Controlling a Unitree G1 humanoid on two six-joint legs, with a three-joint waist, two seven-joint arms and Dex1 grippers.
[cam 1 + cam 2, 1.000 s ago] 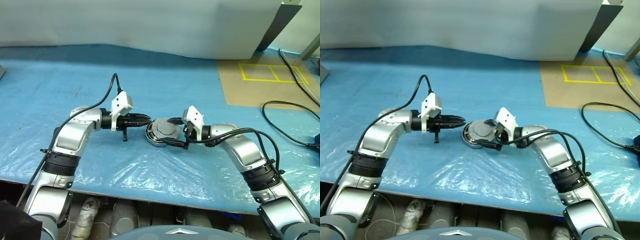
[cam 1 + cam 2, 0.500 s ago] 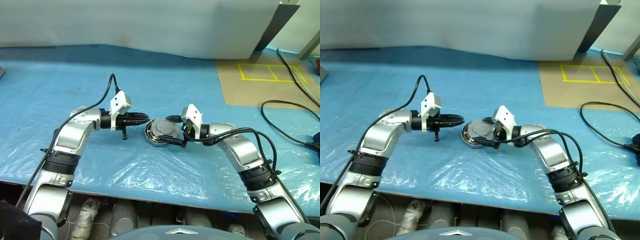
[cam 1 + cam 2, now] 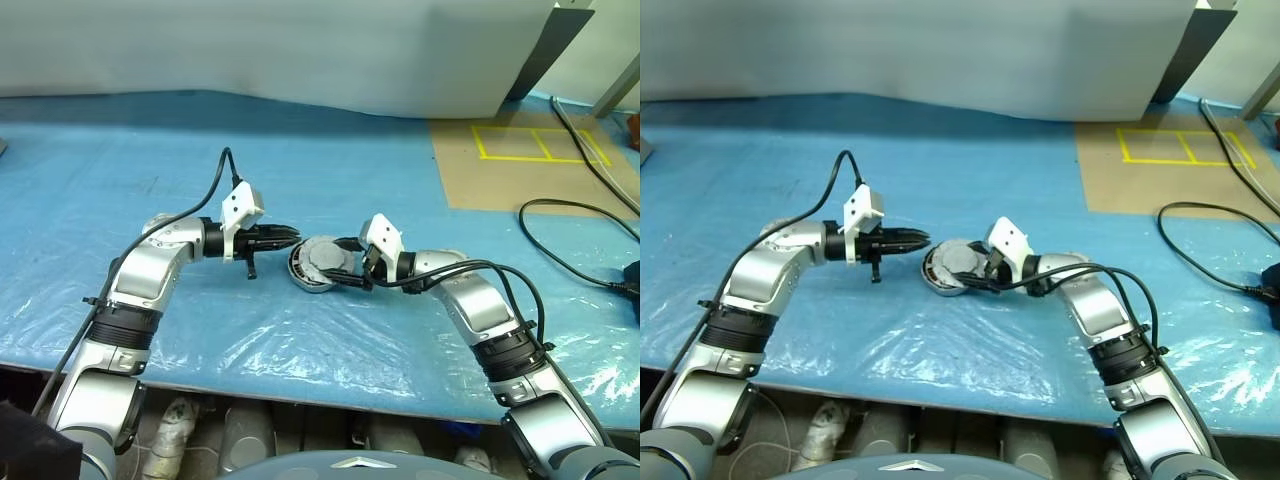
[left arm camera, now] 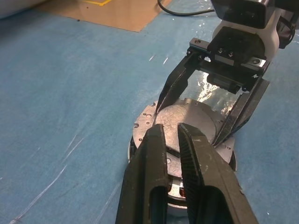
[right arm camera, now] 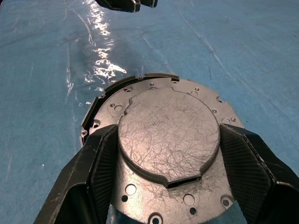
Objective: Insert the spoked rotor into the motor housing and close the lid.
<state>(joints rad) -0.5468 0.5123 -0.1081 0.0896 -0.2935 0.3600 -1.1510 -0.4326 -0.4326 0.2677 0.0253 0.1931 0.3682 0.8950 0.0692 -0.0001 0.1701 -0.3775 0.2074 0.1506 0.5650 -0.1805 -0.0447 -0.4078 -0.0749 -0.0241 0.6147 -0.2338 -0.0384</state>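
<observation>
The lid (image 5: 168, 135) already sits on top of the motor housing (image 3: 300, 272), plain grey scratched face up, so the rotor is presumably inside, though it is hidden and I cannot confirm that. What is left, as I judge it, is seating the lid flush: in the right wrist view a dark gap and a sliver of the housing rim show along 1 side, which suggests the lid is slightly off-centre or not fully pressed home.

The stack stands on the blue plastic sheet covering the desk (image 3: 120, 150), roughly midway across its width and nearer the front edge than the back.

The right gripper (image 5: 166, 161) has its 2 fingers spread wide, 1 on each side of the lid's raised round centre, close against its rim; whether they are pressing on it or merely bracketing it I cannot tell. The left gripper (image 3: 285, 237) hovers just beside the housing on the opposite side, its fingers almost shut with only a narrow slit between them, holding nothing.

The lid is a round grey metal disc with a raised central plate, a ring of small holes around the flange and a small notch at 1 edge. Copper-coloured windings peek out beneath it in the left wrist view.
</observation>
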